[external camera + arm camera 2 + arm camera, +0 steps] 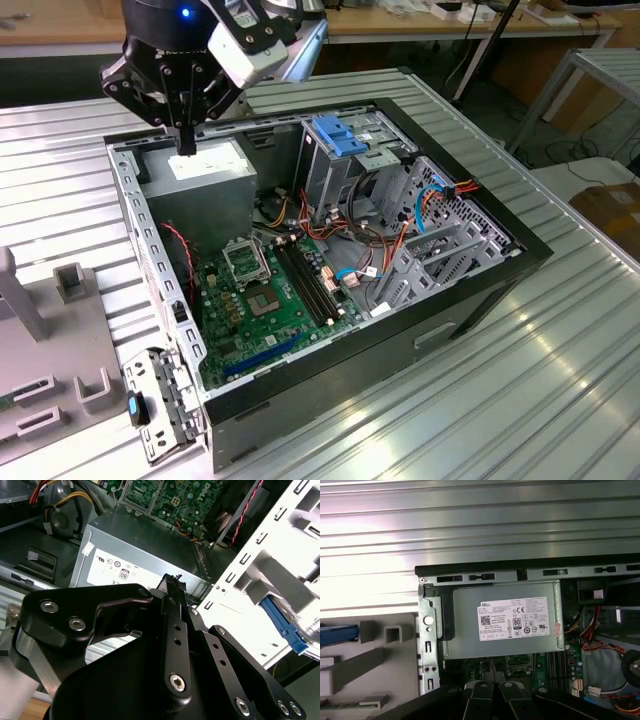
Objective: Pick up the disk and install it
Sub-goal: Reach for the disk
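My gripper [186, 147] hangs over the back left corner of the open computer case [470, 300], just above the grey power supply [207, 163]. Its two black fingers are shut together with nothing between them, as both wrist views show [493, 686] [172, 582]. Outside the case wall, the disk shows as a bright blue rail [338, 634] lying on the grey fixture [375, 655]. In the second wrist view the same blue rail [281, 624] runs past the white case wall. The gripper is well apart from the disk.
A light-blue slotted bracket [345, 135] sits on top of the drive cage at the back of the case. The green motherboard [265, 295] covers the case floor, with red, orange and blue cables [400, 235] near the cage. A ribbed metal table [480, 420] surrounds the case.
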`<state>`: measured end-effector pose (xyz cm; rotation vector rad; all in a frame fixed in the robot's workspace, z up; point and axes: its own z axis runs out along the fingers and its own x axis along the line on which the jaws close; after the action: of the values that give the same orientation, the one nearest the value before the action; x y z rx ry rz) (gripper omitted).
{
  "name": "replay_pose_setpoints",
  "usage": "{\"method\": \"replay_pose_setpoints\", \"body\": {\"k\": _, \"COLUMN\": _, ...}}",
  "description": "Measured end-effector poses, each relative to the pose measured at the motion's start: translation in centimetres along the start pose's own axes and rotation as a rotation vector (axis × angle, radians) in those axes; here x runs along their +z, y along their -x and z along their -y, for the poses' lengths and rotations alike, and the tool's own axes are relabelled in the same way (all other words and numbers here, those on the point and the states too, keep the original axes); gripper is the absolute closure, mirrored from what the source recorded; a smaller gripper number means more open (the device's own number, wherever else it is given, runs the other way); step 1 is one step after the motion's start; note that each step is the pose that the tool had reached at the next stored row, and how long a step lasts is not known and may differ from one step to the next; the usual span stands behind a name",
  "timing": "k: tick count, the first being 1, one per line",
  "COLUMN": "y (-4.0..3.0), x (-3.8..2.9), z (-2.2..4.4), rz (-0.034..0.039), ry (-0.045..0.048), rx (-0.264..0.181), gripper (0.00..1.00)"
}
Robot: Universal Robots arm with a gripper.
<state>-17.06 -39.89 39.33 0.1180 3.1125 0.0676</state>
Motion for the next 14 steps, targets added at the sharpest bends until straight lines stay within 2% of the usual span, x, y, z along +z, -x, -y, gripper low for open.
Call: {"method": "replay_pose_setpoints", "body": {"k": 14, "y": -0.64, "x": -0.02, "z": 0.05, "rz": 0.0, "ry": 0.0, "rx": 0.0, "gripper": 0.89}}
